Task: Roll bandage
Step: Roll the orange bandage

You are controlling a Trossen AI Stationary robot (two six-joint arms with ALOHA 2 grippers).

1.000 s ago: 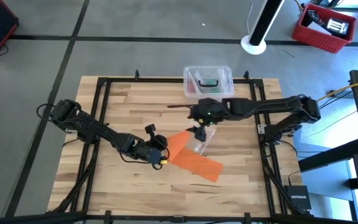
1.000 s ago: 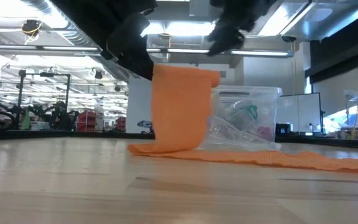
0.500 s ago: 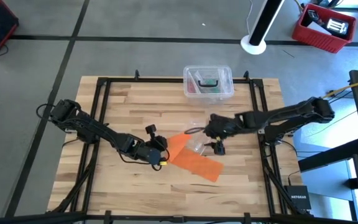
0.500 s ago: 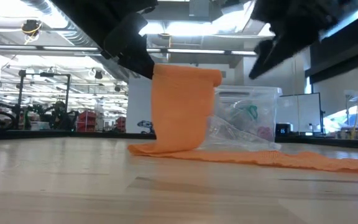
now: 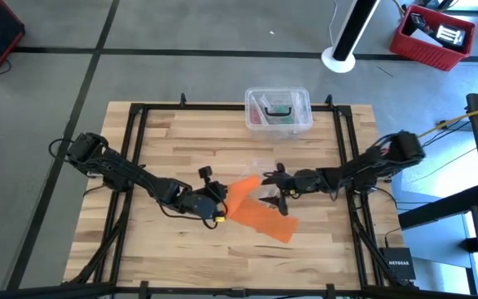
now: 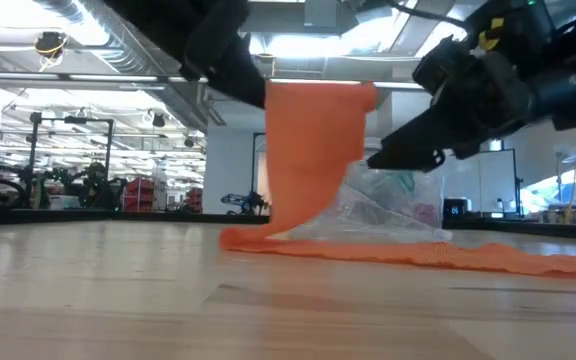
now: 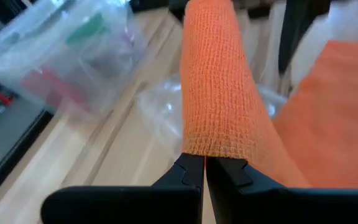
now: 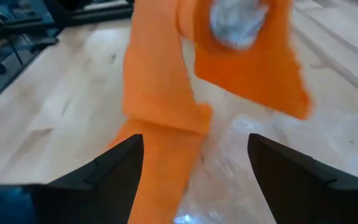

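- High view: the left gripper (image 5: 220, 199) is raised above the table (image 5: 164, 141), arm stretched flat, at the near end of the orange bandage (image 5: 251, 212). The right gripper (image 5: 274, 184) reaches in from the far side of the bandage.
- Low view: the bandage (image 6: 313, 150) is lifted upright, its tail flat on the table; a clear box (image 6: 408, 200) stands behind it.
- Left wrist view: the fingers (image 7: 188, 174) are pinched tight on the bandage edge.
- Right wrist view: the fingers (image 8: 114, 165) are spread wide, facing the bandage, holding nothing.
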